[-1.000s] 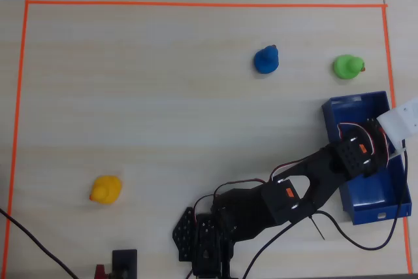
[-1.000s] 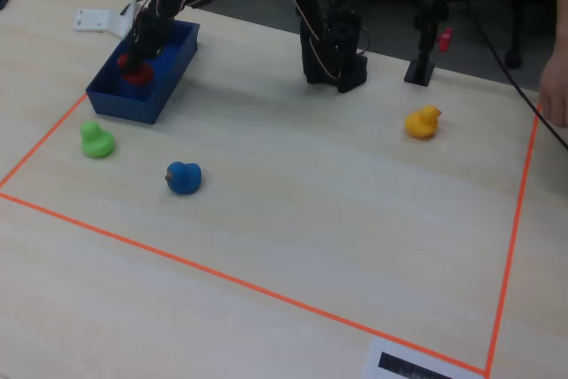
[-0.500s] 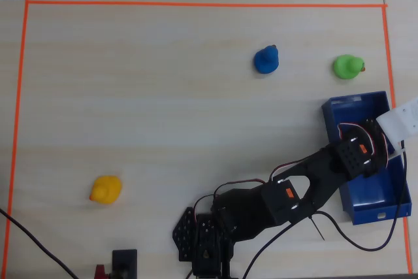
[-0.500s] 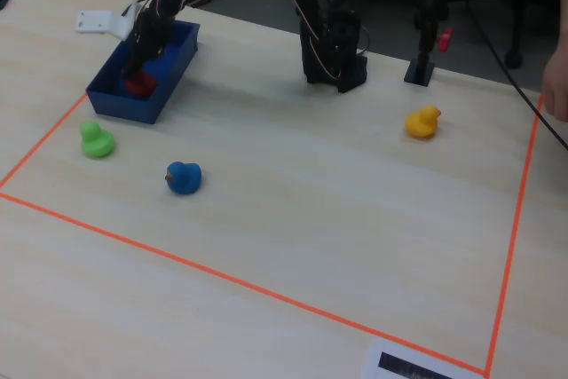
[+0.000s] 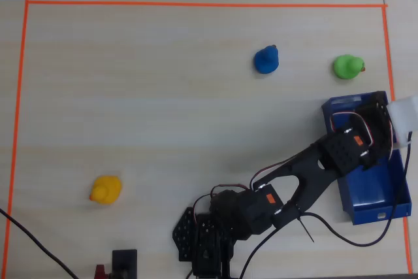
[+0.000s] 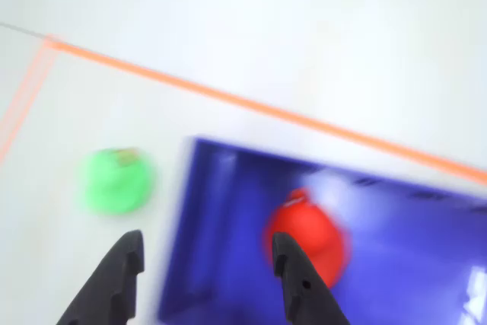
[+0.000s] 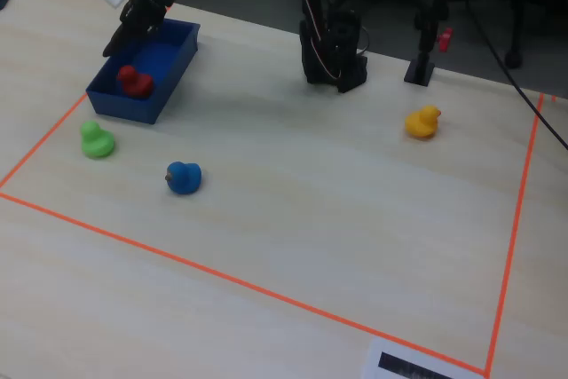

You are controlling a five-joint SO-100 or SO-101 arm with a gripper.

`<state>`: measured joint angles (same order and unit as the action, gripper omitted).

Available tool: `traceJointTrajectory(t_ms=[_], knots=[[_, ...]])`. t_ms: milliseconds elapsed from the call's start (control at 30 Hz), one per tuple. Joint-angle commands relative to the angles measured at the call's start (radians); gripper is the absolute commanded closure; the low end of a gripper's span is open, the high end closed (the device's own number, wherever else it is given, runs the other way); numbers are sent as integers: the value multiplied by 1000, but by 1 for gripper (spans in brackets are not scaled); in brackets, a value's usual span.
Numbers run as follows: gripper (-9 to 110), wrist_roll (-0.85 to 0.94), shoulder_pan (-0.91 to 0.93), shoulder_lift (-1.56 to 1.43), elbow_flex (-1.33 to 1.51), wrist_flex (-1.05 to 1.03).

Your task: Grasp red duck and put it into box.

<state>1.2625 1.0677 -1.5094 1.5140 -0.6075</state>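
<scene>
1. In the wrist view the pincer (image 6: 204, 264) hangs spread wide, gripping nothing.
2. Beyond its tips the red duck (image 6: 308, 235) lies inside the box (image 6: 228, 211).
3. A green duck (image 6: 116, 180) sits on the table (image 6: 304, 36), just beside the box.

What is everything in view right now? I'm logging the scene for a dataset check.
red duck: 1, red, lying inside the box, free of the pincer
box: 1, dark blue, at the taped area's far left corner in the fixed view
green duck: 1, green, on the table beside the box
blue duck: 1, blue, right of the green duck
yellow duck: 1, yellow, table's right side
tape border: 1, orange, framing the workspace
pincer: 1, black, open, raised above the box
</scene>
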Motion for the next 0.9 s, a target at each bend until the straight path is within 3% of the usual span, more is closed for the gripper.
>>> traceJointTrajectory(t_ms=[0, 133, 367, 633, 867], knots=[[97, -43, -187, -218, -46, -144], [101, 5, -443, -425, 58, -423], [101, 230, -781, -896, 611, -718], [101, 345, -979, -1424, 1169, -818], [101, 436, -1037, -1603, 1450, -652]])
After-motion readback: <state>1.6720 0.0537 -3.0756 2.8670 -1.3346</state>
